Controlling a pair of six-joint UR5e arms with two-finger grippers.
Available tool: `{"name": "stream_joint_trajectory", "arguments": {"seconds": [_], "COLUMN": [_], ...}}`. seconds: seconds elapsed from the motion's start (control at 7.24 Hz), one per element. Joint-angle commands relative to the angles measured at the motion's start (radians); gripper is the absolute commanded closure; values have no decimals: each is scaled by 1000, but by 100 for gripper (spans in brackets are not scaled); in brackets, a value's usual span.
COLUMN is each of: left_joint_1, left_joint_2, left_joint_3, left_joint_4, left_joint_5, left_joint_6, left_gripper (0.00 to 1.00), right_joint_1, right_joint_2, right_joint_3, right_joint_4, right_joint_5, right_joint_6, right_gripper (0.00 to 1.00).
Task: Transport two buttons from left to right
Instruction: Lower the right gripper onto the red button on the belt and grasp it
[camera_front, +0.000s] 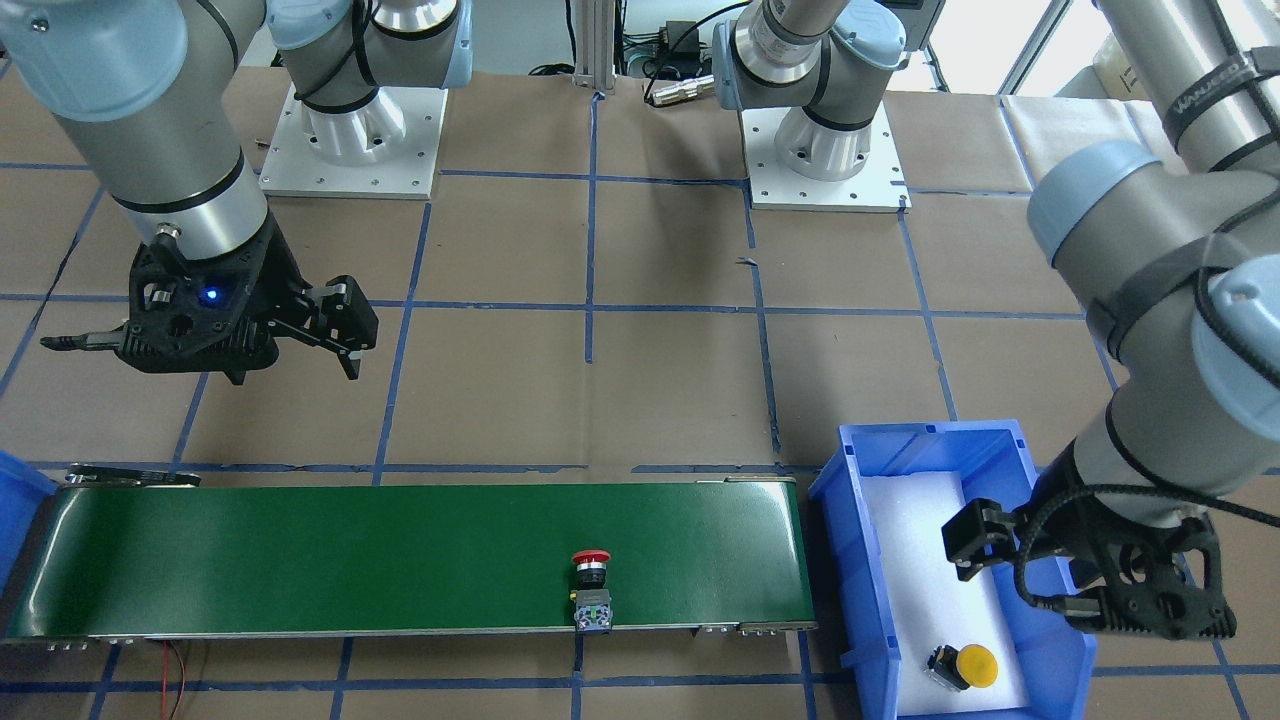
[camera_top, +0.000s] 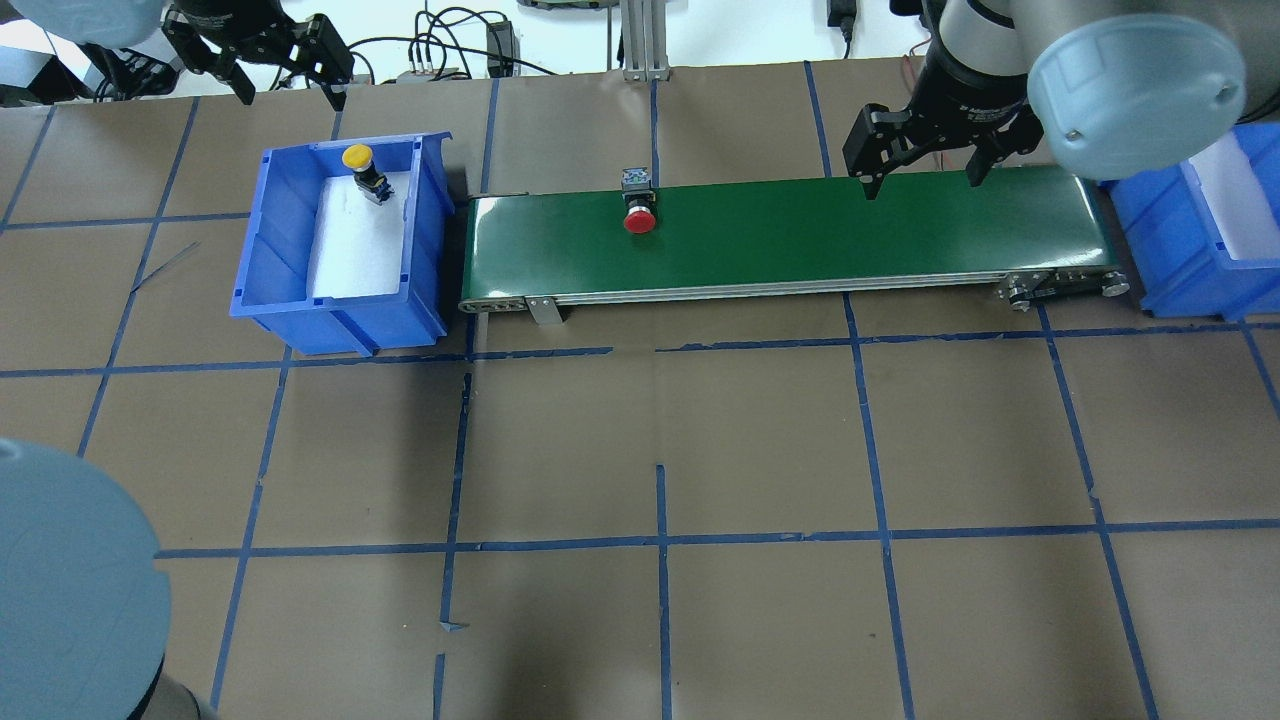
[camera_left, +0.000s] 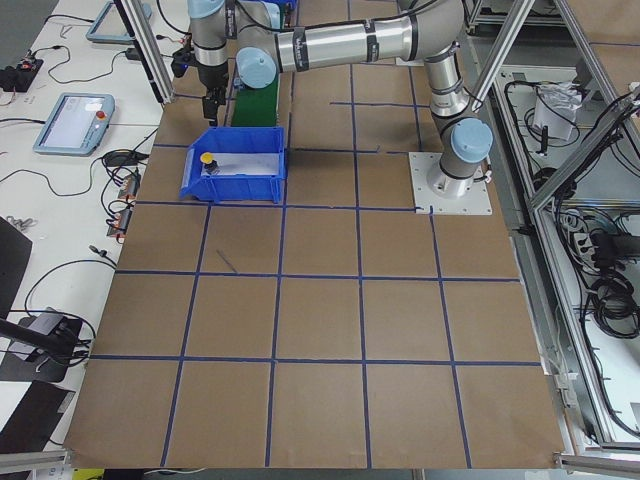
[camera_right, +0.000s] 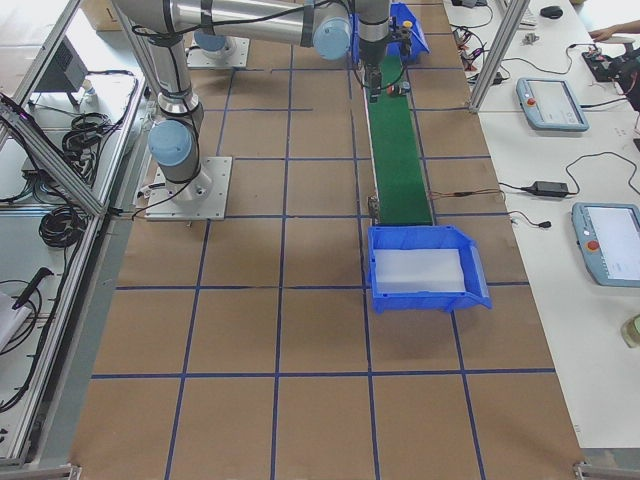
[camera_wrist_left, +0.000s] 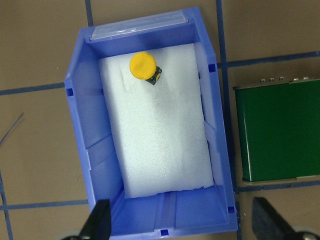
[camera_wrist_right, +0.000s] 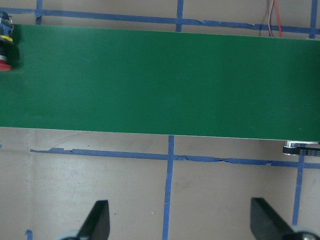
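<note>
Presently my left gripper (camera_wrist_left: 185, 225) hangs open and empty over the bin (camera_wrist_left: 80, 125); I should centre on the yellow button (camera_wrist_left: 141, 66) ahead before descending.

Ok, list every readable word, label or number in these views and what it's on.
Black strap on the left arm: white lettering, too blurred to read.
Right arm's wrist: white print, too small.
Red button: base markings unreadable.
No text is clearly legible.
</note>
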Motion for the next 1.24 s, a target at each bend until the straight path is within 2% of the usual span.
{"name": "stream_joint_trajectory", "arguments": {"seconds": [0.0, 0.14, 0.28, 0.41, 0.69, 1.11], "left_joint_1": [1, 3, 3, 3, 4, 3], "left_joint_2": [-90, -115, -131, -144, -163, -192], "left_joint_3": [4, 11, 9, 9, 9, 8], "left_joint_4": [63, 75, 113, 126, 142, 173], "left_joint_5": [2, -1, -1, -9, -10, -12], "left_joint_6": [1, 1, 0, -3, -2, -6], "left_gripper": [0, 0, 0, 0, 0, 0], "right_joint_1": [1, 4, 19, 73, 179, 211], "right_joint_2": [38, 67, 126, 209, 367, 478], "right_joint_3": [-6, -35, -90, -169, -275, -355], "right_joint_4": [-33, -37, -38, -47, -168, -181], "right_joint_5": [17, 34, 79, 83, 66, 20], "right_joint_6": [0, 20, 90, 133, 239, 261], "right_gripper": [0, 0, 0, 0, 0, 0]}}
